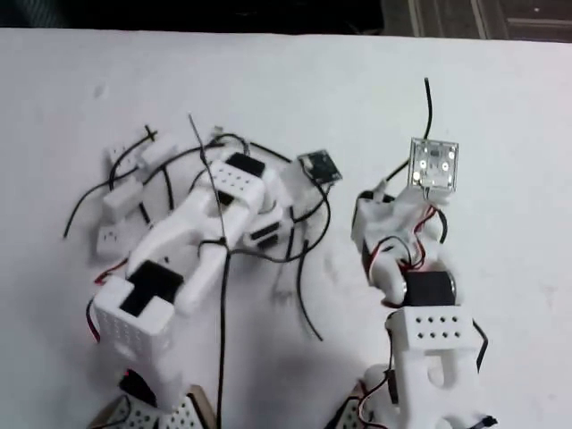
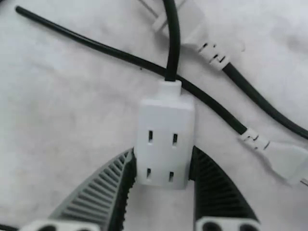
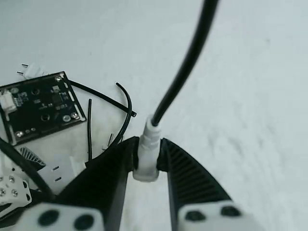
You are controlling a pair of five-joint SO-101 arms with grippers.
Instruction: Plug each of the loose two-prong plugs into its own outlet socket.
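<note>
Left fingers [image 2: 113, 190] clamp outlet block [image 2: 163, 137] sides, block flat on table [image 2: 53, 120]. Right fingers [image 3: 185, 173] pinch plug [image 3: 146, 156] body. Plug probably light, rigid, slippery; springy cord [image 3: 185, 62] may twist it. Grip body, never cord.

White table [image 1: 500, 107] — both my arms on it, side by side.

- Left arm [image 1: 192, 232]: lies slantwise from the near edge toward the middle, over a tangle of black cords [image 1: 304, 304].
- White outlet blocks [image 1: 121, 198]: three, close together just beside that arm, with cords running among them.
- Small dark circuit board [image 1: 320, 167]: at the left arm's far end.
- Right arm [image 1: 420, 295]: well apart from the tangle, bent, red wires [image 1: 384, 246] along it.
- Pale square board [image 1: 433, 165]: at the right arm's far end — one black cord [image 1: 428, 103] runs from it toward the far edge.
</note>
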